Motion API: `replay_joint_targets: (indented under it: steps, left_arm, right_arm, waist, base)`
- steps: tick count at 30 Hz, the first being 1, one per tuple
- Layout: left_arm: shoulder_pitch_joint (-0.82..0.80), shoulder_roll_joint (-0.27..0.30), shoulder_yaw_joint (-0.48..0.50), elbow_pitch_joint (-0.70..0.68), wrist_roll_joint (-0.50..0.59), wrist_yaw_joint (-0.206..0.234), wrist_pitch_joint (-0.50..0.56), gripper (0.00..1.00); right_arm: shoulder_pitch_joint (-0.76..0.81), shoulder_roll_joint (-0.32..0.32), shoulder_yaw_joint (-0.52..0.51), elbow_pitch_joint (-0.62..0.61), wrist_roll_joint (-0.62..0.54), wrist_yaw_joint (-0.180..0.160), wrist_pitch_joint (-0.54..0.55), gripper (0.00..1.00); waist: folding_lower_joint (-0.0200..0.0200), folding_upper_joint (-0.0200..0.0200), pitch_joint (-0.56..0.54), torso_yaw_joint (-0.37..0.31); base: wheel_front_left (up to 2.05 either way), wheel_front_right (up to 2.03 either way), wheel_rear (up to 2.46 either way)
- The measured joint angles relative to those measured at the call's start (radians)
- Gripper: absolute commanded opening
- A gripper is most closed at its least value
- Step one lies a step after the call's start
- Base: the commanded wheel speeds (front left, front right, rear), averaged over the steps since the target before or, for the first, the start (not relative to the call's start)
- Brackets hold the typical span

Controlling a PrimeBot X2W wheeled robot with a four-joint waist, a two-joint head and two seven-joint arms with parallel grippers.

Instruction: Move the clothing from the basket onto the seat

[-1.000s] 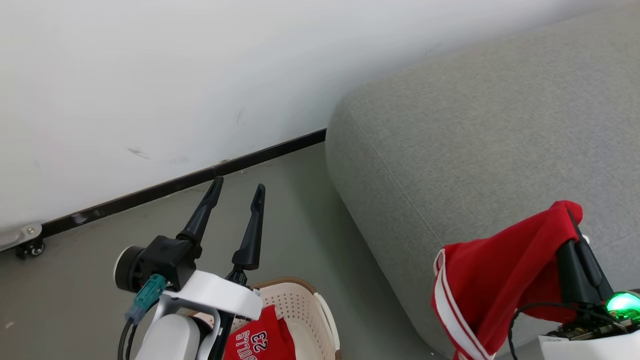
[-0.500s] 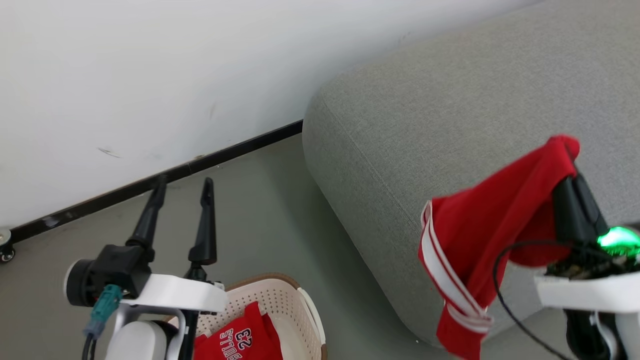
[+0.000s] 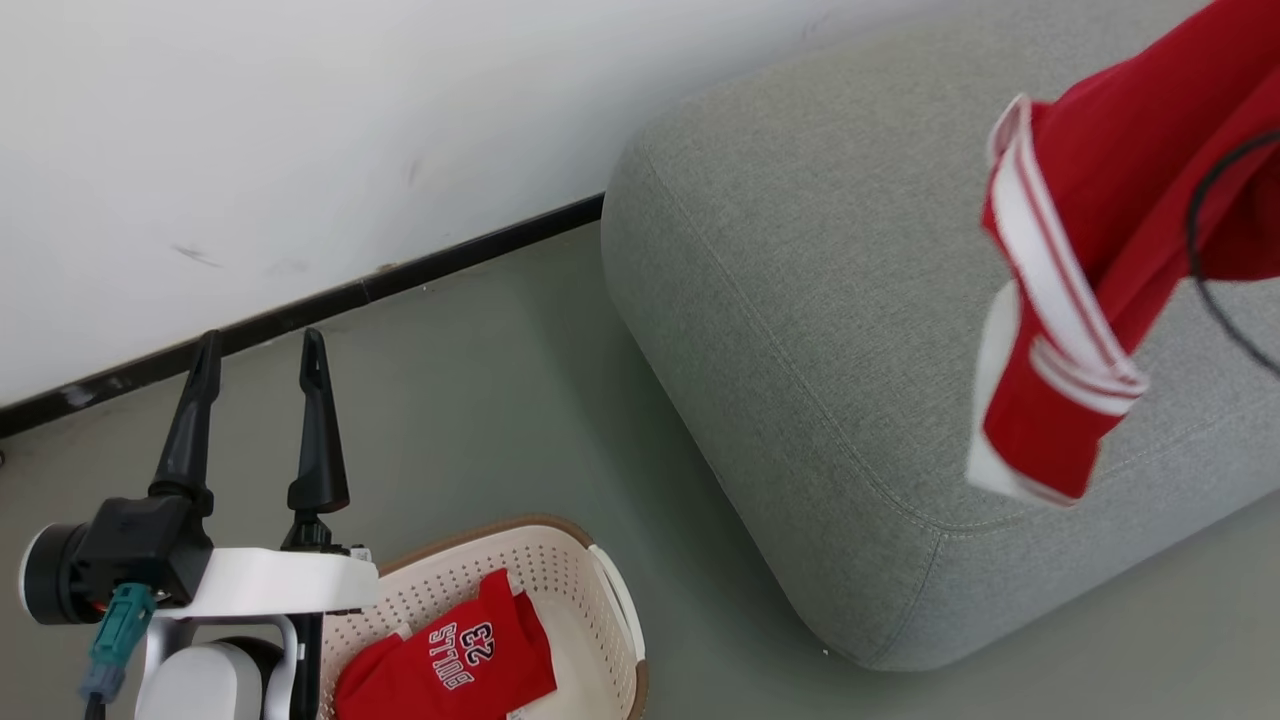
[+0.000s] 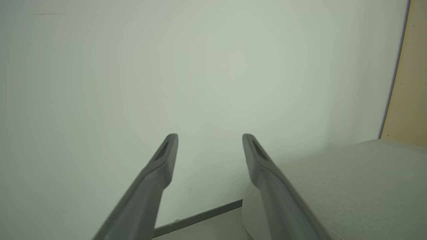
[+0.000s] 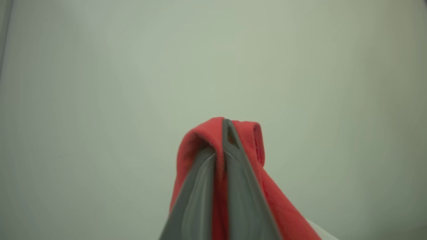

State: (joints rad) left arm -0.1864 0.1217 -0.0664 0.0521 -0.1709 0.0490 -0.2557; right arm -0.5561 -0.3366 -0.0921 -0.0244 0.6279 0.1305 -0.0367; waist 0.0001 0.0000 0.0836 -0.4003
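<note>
A red garment with white stripe trim (image 3: 1080,290) hangs in the air over the grey seat (image 3: 840,290) at the upper right of the head view. In the right wrist view my right gripper (image 5: 223,133) is shut on that garment's red cloth (image 5: 196,143), which drapes over both fingers. A second red garment with white lettering and dark numbers (image 3: 450,660) lies in the cream basket (image 3: 610,600) at the bottom. My left gripper (image 3: 258,350) stands open and empty above the floor behind the basket; the left wrist view shows the left gripper (image 4: 210,138) pointing at the wall.
A white wall with a black baseboard (image 3: 400,285) runs behind the grey floor (image 3: 480,420). The seat's rounded corner (image 3: 630,190) comes close to the wall. A tan panel (image 4: 410,83) stands beyond the seat in the left wrist view.
The striped garment has risen in the head view from low beside the seat's front to high over its top. The camera has also shifted, bringing more of the basket into view.
</note>
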Motion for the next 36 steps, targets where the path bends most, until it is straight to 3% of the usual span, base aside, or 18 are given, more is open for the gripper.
replay_joint_targets:
  steps: [14,23,36]
  left_arm:
    - [0.003,0.03,0.013,-0.068,0.026,0.004,0.0,1.0]
    - [0.0,0.052,0.011,-0.094,0.033,0.001,0.0,1.0]
    - [-0.041,0.078,-0.012,-0.119,0.062,-0.016,0.0,1.0]
  right_arm:
    - [-0.271,-0.084,-0.029,0.234,-0.057,0.0,0.133,0.0]
    - [-0.376,-0.139,-0.089,0.376,-0.095,0.0,0.137,0.0]
    - [-0.492,-0.167,-0.141,0.523,-0.133,0.0,0.096,0.0]
  waist:
    - [0.0,0.0,0.094,0.023]
    - [0.0,0.0,0.161,0.047]
    - [0.0,0.0,0.256,0.086]
  base:
    - [0.0,0.0,0.0]
    - [0.0,0.0,0.0]
    - [0.0,0.0,0.0]
